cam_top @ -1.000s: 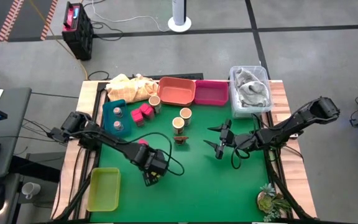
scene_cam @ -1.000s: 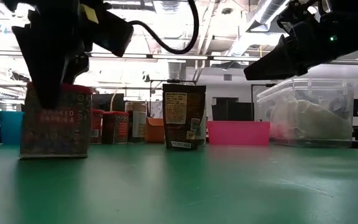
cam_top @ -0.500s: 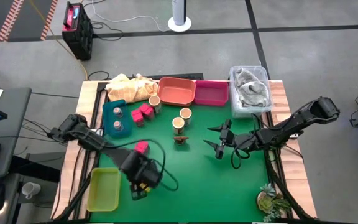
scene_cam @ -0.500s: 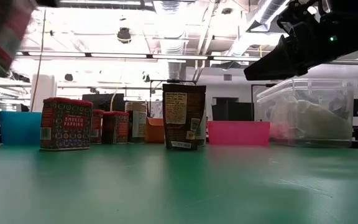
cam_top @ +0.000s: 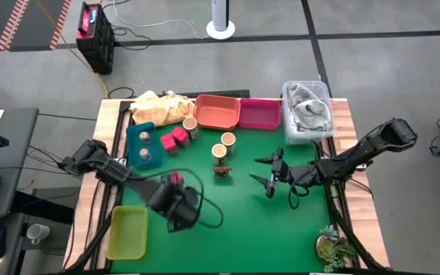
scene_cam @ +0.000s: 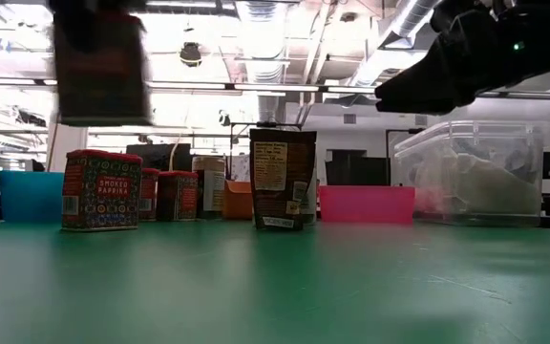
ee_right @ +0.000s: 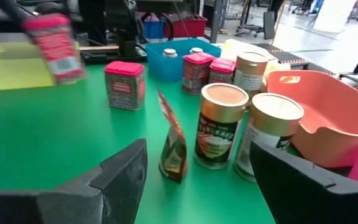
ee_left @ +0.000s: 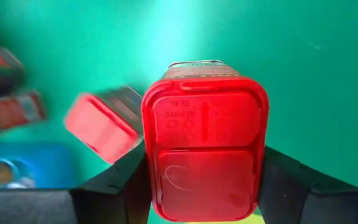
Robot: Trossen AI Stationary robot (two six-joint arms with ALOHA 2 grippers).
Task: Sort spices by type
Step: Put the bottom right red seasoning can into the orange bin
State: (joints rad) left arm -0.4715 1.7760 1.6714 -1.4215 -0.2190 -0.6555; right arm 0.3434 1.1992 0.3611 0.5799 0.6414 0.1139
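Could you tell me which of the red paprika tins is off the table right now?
The red tin clamped in the left gripper, held above the mat; the other tins stand on the table.

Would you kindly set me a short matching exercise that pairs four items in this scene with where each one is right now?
Items:
1. red paprika tin
2. two small shakers
3. grey cloth
4. brown spice pouch

Places:
A. inside the clear plastic bin
B. standing on the green mat, in front of the round jars
C. lifted off the table, between the jaws of the left gripper
D. inside the teal tray

Pairs: 1-C, 2-D, 3-A, 4-B
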